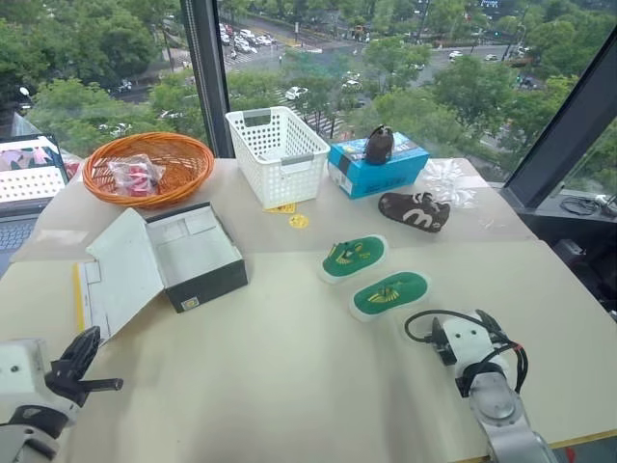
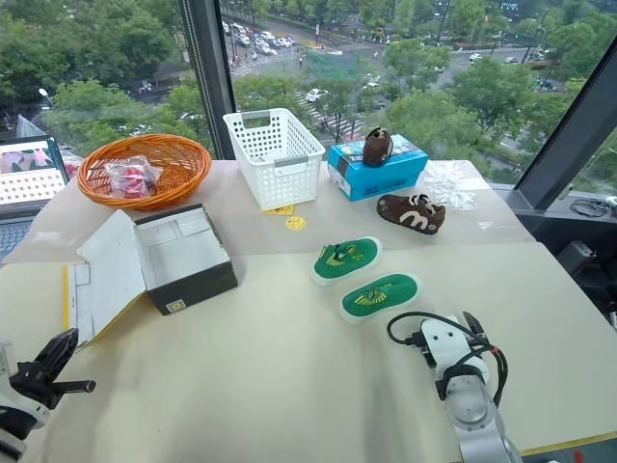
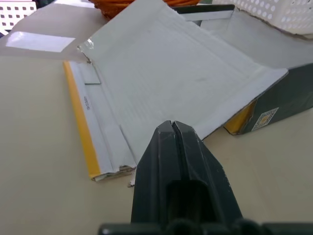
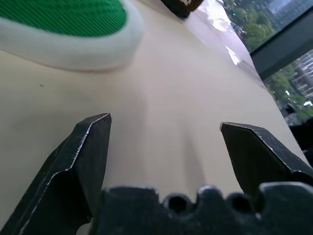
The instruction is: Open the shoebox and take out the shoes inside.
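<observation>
The shoebox (image 1: 198, 256) stands open at the table's left, white inside, and nothing shows in it. Its lid (image 1: 120, 270) is folded out flat to the left, with a yellow edge (image 3: 78, 115). Both shoes lie outside the box, green uppers up, on the table's middle right: one (image 1: 354, 258) farther away, the other (image 1: 389, 294) nearer. My left gripper (image 1: 85, 345) is shut and empty, in front of the lid's near corner (image 3: 172, 125). Just short of the nearer shoe (image 4: 63, 29), my right gripper (image 1: 463, 323) stands open with nothing between its fingers (image 4: 90, 134).
At the back stand a white plastic basket (image 1: 278, 149), a blue box (image 1: 376, 166) with a brown shoe (image 1: 379, 145) on it, and an orange wicker basket (image 1: 147, 166). Another brown shoe (image 1: 415, 210) lies beside crumpled plastic (image 1: 448, 178). A laptop (image 1: 29, 178) sits far left.
</observation>
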